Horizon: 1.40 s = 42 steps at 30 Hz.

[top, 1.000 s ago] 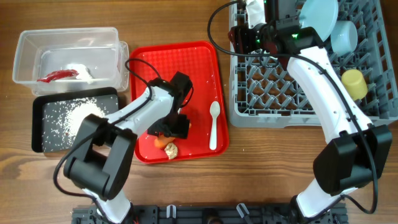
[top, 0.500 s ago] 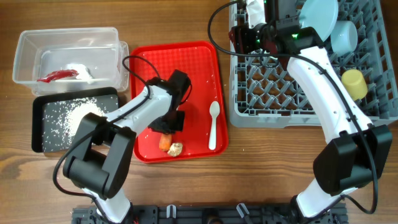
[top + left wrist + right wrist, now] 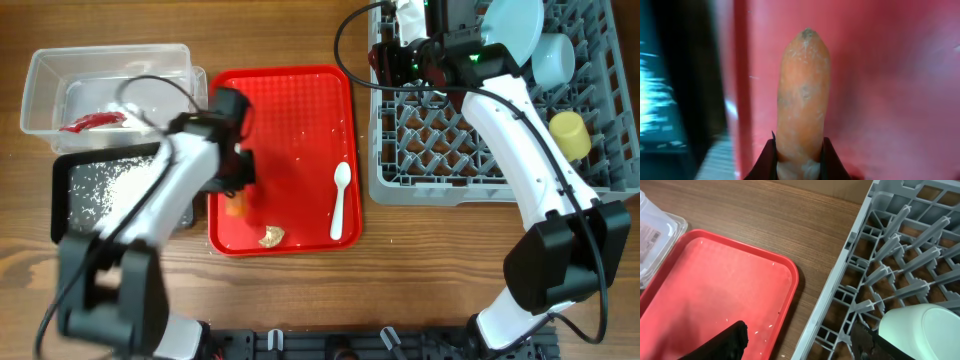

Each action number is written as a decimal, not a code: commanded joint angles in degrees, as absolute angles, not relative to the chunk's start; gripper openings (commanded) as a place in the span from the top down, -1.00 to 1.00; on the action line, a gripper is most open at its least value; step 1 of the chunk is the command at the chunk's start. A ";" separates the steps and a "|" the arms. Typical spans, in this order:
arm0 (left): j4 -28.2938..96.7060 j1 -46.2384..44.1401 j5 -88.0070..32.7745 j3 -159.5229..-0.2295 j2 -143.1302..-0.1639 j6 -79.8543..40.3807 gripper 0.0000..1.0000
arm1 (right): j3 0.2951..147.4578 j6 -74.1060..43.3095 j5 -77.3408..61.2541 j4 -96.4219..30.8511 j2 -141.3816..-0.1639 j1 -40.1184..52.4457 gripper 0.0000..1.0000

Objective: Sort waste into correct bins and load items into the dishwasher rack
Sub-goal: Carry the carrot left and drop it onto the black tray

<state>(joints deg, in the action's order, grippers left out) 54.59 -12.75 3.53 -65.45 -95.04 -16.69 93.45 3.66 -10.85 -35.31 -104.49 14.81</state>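
Note:
The orange carrot (image 3: 804, 95) stands clamped between the jaws of my left gripper (image 3: 799, 155), which is shut on it. From overhead, this gripper (image 3: 236, 192) hangs blurred over the left edge of the red serving tray (image 3: 300, 110), the carrot (image 3: 237, 207) below it. The black tray (image 3: 90, 200) with white rice (image 3: 120, 183) lies just to its left. The clear tub (image 3: 110, 60) holds the red-and-white wrapper (image 3: 95, 121). A brown lump (image 3: 271, 237) and the white spoon (image 3: 342, 200) lie on the red tray. My right gripper (image 3: 800, 340) is open and empty at the grey rack's (image 3: 480, 180) left rim.
In the rack stand a pale blue plate (image 3: 515, 30), a light blue bowl (image 3: 553, 58) and a yellow cup (image 3: 570, 133). A pale rounded dish (image 3: 925, 330) sits by my right finger. Loose rice grains dot the red tray (image 3: 715, 290). Bare wood lies between tray and rack.
My left gripper has shut on the carrot and carried it left, from the tray's lower middle to its left edge. The right arm has not moved.

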 commanded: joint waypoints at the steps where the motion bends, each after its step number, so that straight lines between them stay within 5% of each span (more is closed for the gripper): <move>1: 54.74 -6.57 4.64 -66.87 -86.24 -17.41 0.92 | 93.30 2.83 -10.11 -35.27 -103.81 14.76 -0.37; 18: 47.55 28.67 5.04 -64.75 -87.26 -23.00 0.92 | 93.30 2.85 -10.13 -35.27 -103.81 14.76 -0.36; 32: 41.74 35.92 5.06 -64.75 -102.43 -22.96 0.92 | 93.30 2.85 -10.11 -35.20 -103.81 14.76 -0.36; 42: 41.78 35.90 4.97 -64.79 -103.94 -22.98 0.34 | 93.30 2.85 -10.11 -35.22 -103.81 14.76 -0.36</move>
